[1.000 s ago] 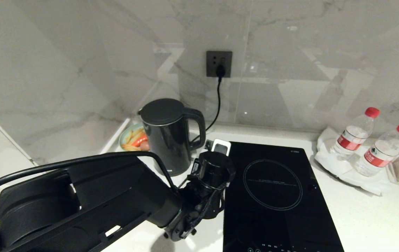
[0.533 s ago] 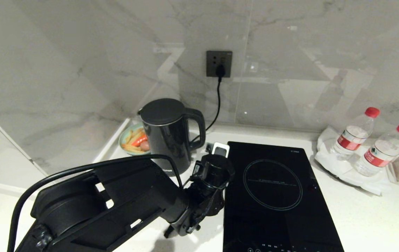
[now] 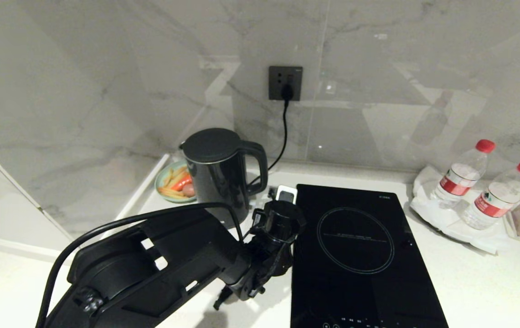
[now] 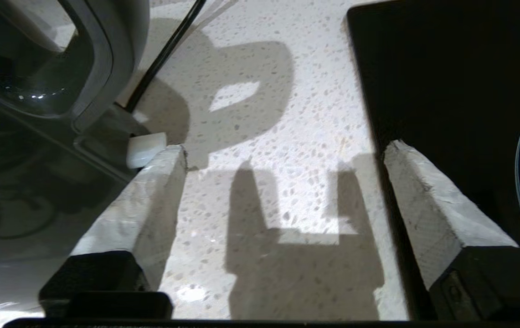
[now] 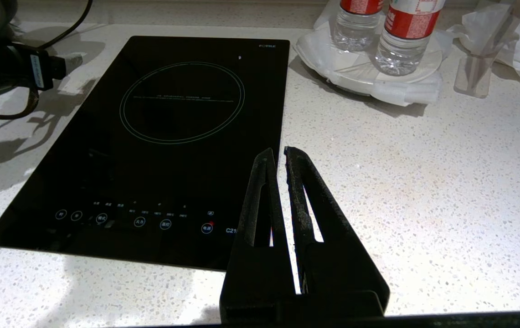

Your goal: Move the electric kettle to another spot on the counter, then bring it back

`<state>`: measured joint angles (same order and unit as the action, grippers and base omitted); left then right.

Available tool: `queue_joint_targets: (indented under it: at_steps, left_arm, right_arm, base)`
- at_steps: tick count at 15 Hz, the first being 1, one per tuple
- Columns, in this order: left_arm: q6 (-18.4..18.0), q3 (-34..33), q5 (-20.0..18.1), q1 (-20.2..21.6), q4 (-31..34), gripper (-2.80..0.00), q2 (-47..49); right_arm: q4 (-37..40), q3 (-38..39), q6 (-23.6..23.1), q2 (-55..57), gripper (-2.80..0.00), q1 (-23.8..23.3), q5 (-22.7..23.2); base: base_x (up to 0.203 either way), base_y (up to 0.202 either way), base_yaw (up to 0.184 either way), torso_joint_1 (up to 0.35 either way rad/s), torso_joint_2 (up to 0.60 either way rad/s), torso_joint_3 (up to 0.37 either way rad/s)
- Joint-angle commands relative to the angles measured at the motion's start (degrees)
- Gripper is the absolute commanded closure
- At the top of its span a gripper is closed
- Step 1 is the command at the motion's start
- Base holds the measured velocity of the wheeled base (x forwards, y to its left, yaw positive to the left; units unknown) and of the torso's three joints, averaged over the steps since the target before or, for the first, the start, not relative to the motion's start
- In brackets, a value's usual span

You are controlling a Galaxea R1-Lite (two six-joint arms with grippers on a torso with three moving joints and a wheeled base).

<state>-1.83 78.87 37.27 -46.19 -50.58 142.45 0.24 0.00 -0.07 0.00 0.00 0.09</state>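
Kettle (image 3: pixel 218 175) stands upright on the counter (image 3: pixel 478 282) at about nine o'clock from the middle of the head view, close to the back wall, with its loop handle turned toward the hob (image 3: pixel 360 255) and its lid shut. A small dish of food (image 3: pixel 174 182) sits just behind it toward nine o'clock, and a black cord runs from the wall socket (image 3: pixel 285 83) at twelve o'clock down behind the handle. The left arm reaches in from seven o'clock, its thick forearm slanting up toward the centre and the wrist bent so that the left gripper (image 4: pixel 282 157) points nearly level over the strip of counter between kettle and hob. In the left wrist view its two pale fingers (image 4: pixel 146 200) are spread wide with nothing between them but speckled worktop and their own shadow; one finger lies just beside the kettle's foot, the other over the edge of the hob, and neither grips anything. The kettle's handle (image 4: pixel 100 64) shows free of the jaws. The right gripper (image 5: pixel 277 155) hangs above the hob's near corner in the right wrist view, its dark fingers closed nearly together and empty. Two water bottles (image 3: pixel 465 175) rest on a white plate at three o'clock.
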Motion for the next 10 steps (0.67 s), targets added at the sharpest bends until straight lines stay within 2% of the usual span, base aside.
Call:
queue_joint_targets:
  at_steps: [1, 8, 10]
  left_arm:
    - [0.59, 0.82, 0.26, 0.24, -0.21, -2.80, 1.00]
    - [1.07, 3.92, 0.34, 0.84, -0.22, -2.80, 3.10]
    - [1.20, 4.90, 1.37, 0.84, -0.22, -2.80, 4.17]
  right_arm:
    - [0.02, 0.00, -0.01, 0.09, 0.00, 0.00, 0.00]
    - [0.02, 0.00, -0.01, 0.09, 0.00, 0.00, 0.00]
    - [0.02, 0.00, -0.01, 0.09, 0.00, 0.00, 0.00]
  base:
    - [0.000, 0.000, 0.000, 0.000, 0.00, 0.000]
    - [0.000, 0.000, 0.000, 0.000, 0.00, 0.000]
    - [0.000, 0.000, 0.000, 0.000, 0.00, 0.000]
